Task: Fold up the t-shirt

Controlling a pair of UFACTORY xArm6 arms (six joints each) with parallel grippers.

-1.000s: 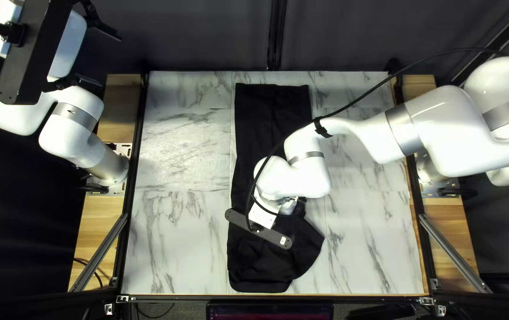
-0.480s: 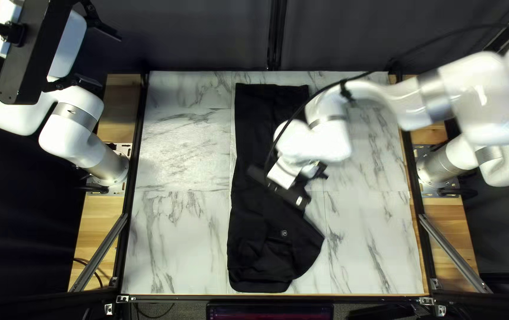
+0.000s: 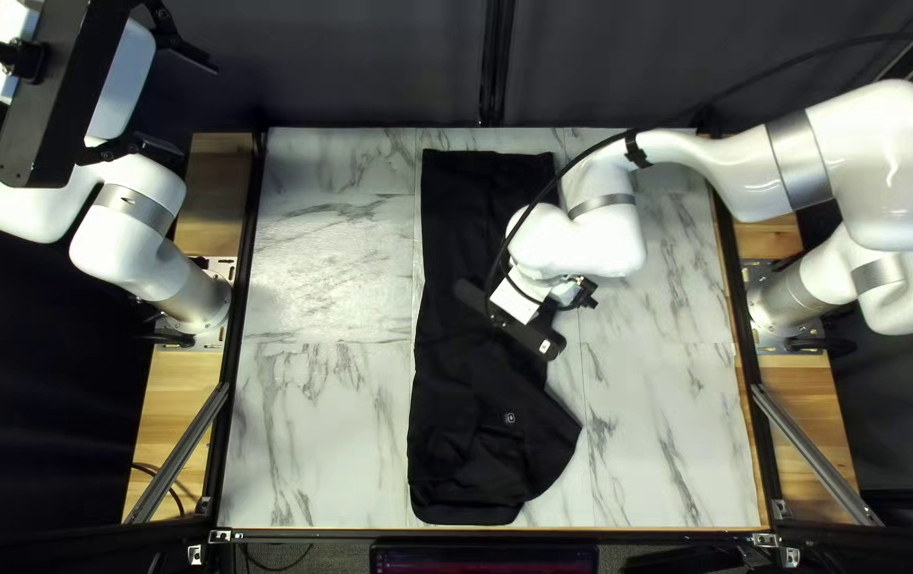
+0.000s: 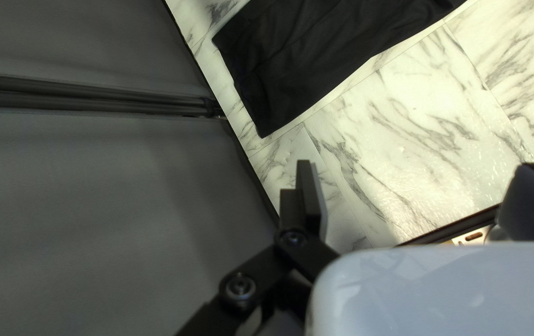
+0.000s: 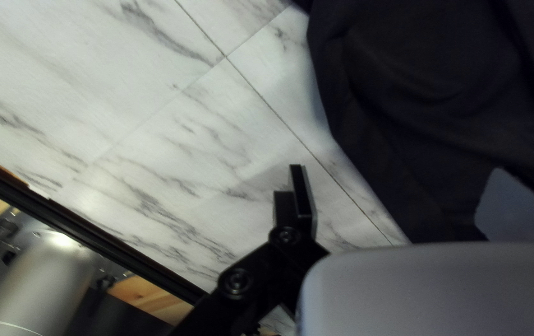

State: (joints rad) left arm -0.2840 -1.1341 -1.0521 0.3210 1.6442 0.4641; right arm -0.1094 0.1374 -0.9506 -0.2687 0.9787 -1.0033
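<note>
Right tool (image 5: 397, 168) released over bench (image 3: 658, 446), beside shirt (image 3: 462, 234); left tool (image 4: 418, 168) spread, empty. I'd pinch jutting flap (image 3: 550, 441) at outer edge, fold inward low.

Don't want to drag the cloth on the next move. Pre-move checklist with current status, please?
1. Left claw open and away from the garment: ok, fingers apart, arm off at the table's left side.
2. Right claw open: ok, fingers apart.
3. Right arm out from over the black garment: not ok, it covers part of the middle.
4. Right claw's height above the cloth: cannot tell.
5. Garment wholly on the table: ok.
6. Near half squared up: not ok, a flap sticks out rightward in the top left view.
</note>
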